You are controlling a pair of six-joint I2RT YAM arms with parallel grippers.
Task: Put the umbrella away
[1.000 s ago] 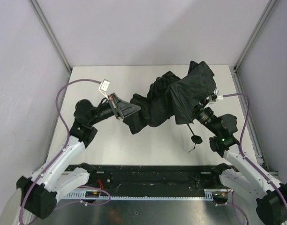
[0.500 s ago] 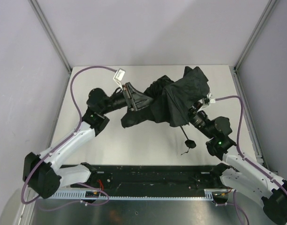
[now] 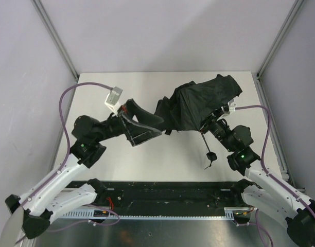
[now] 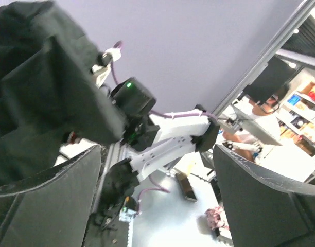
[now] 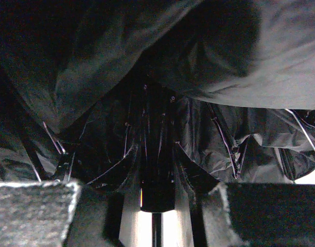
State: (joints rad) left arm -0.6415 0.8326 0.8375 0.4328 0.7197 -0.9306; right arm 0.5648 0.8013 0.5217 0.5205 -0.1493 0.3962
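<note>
Held by right claw (image 5: 155,201): thin shaft (image 5: 156,172) of the umbrella (image 3: 198,103), gripped between closed jaws. Above and left of right claw: bunched, half-collapsed canopy (image 3: 186,105), seemingly carried clear of the surface (image 3: 95,92). Below right claw: knob handle (image 3: 211,155) and strap (image 3: 208,164), hanging free. Well left of right claw: left claw (image 4: 157,200), jaws spread wide, nothing held. Handling is judged light. Fabric is limp and slippery; ribs are thin and easily bent. Hold is best taken at the stiff shaft or knob.

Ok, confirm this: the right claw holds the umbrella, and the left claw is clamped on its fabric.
Not quite. The left claw is open and grips nothing, as the left wrist view shows. The right claw does hold the umbrella.
</note>
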